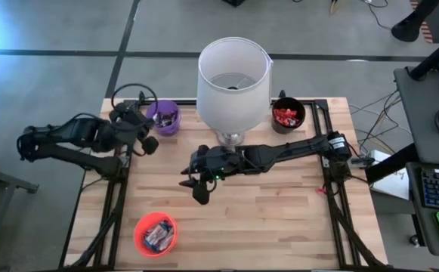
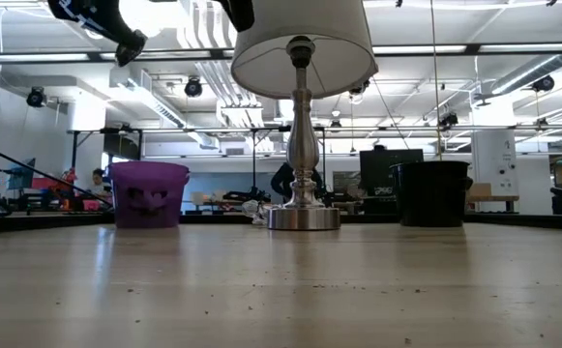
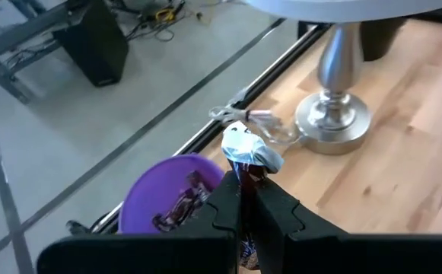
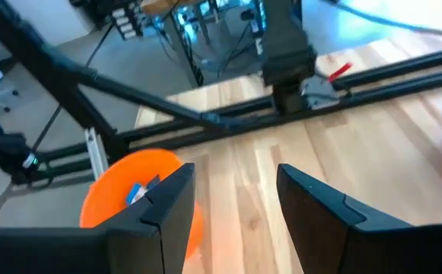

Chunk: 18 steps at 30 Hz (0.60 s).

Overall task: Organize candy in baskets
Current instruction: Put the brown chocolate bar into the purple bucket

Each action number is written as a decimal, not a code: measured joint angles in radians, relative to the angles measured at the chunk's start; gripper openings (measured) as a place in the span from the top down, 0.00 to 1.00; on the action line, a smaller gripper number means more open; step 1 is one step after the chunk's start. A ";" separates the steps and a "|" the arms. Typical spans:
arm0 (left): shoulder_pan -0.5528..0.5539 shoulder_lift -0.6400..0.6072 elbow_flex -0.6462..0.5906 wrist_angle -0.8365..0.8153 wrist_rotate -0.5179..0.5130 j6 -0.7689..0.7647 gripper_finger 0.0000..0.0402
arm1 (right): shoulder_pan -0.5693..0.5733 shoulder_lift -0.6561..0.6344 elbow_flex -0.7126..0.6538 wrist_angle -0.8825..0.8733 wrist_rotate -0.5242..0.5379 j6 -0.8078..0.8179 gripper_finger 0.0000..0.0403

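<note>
My left gripper [image 3: 243, 185] is shut on a dark-wrapped candy [image 3: 249, 156], above the table beside the purple basket [image 3: 160, 194]; in the high view this gripper [image 1: 149, 143] is just near-left of that basket [image 1: 164, 117], which holds dark candy. My right gripper [image 4: 236, 190] stands open and empty over the middle of the table [image 1: 196, 189]. Ahead of it, the orange basket [image 4: 129, 190] holds blue-and-white candy [image 1: 157, 236]. The black basket [image 1: 288, 115] at the far right holds red candy. My left gripper pinches the candy between its two fingers across the dark middle of the wrapper [image 3: 249, 175]. The crimped silvery end [image 3: 245, 146] sticks out past the fingertips. The candy is lifted clear of the table, close to the purple basket's rim.
A lamp with a big white shade [image 1: 233, 75] and metal base [image 2: 303, 215] stands at the far middle between the purple and black baskets. Black frame rails [image 1: 117, 196] run along the table's left and right edges. Bare wood [image 1: 279, 219] lies at the near right.
</note>
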 joint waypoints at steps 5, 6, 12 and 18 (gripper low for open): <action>0.115 -0.016 0.000 0.001 0.063 0.067 1.00 | 0.011 -0.003 0.000 -0.106 0.052 0.018 0.56; 0.137 -0.016 0.000 0.000 0.068 0.076 1.00 | 0.010 -0.003 0.000 -0.129 0.079 0.027 0.56; 0.288 0.001 0.000 0.012 0.069 0.117 1.00 | 0.009 -0.004 0.000 -0.162 0.144 0.071 0.56; 0.412 0.041 0.000 0.094 0.123 0.131 1.00 | 0.009 -0.004 0.000 -0.161 0.143 0.071 0.56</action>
